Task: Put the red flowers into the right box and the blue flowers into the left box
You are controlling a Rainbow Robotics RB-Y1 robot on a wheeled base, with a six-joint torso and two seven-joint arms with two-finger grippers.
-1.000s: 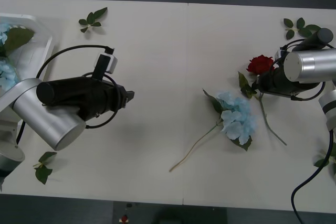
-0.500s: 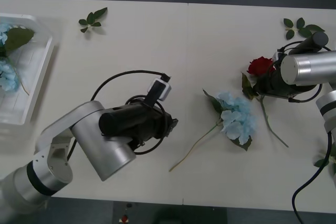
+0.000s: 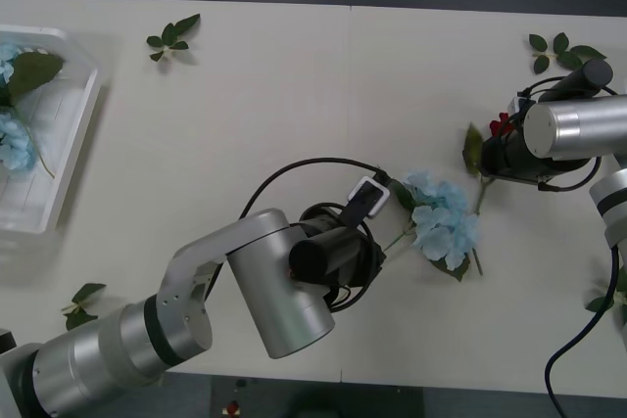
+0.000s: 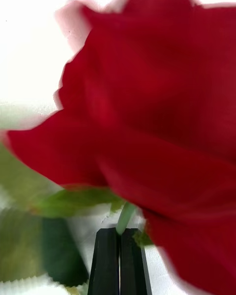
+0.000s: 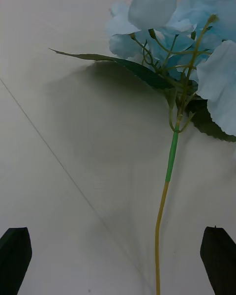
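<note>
A deep-red artificial rose point(image 4: 147, 108) is held by its stem in the closed right gripper point(image 4: 119, 236). The pale-blue hydrangea cluster point(image 5: 187, 44) lies ahead of the wide-open left gripper point(image 5: 118, 255), its stem between the fingers; descent and closing seem next.

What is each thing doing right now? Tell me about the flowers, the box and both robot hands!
Red rose: held by its stem, still on the table.
Right gripper: shut on the rose stem.
Blue flower on the table: lying flat, not held.
Left gripper: open, fingers either side of the blue flower's stem, above it.
Left box: open, with blue flowers already inside.
Leaf sprigs: lying loose on the table.
</note>
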